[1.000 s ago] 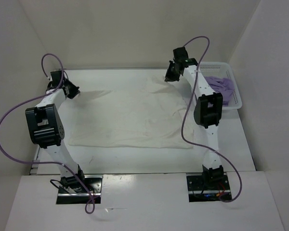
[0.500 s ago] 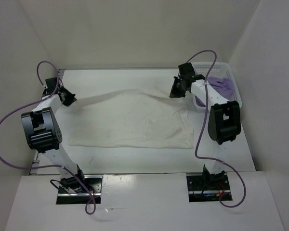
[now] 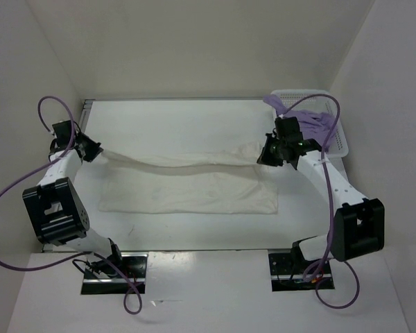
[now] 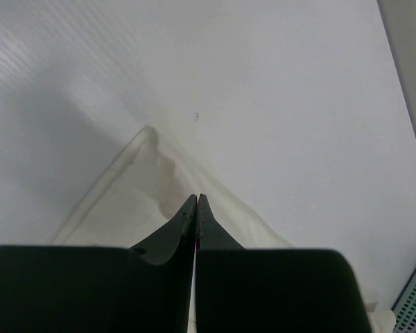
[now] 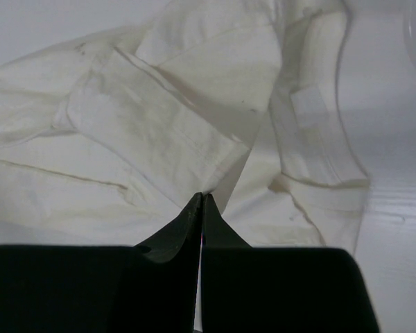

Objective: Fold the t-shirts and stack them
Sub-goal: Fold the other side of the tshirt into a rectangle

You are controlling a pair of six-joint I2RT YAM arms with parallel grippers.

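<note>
From above, the white t-shirt (image 3: 194,194) lies across the middle of the bench (image 3: 180,118), its far edge raised and stretched between the left hand (image 3: 93,149) and the right hand (image 3: 265,154), both clamped on the cloth. The lavender t-shirt (image 3: 312,123) sits crumpled in the basket (image 3: 343,142) at the far right corner. The left wrist view shows that hand pinched shut on a cream fold above the bare bench. The right wrist view shows its hand nipped shut on a hemmed fold over the rumpled shirt.
</note>
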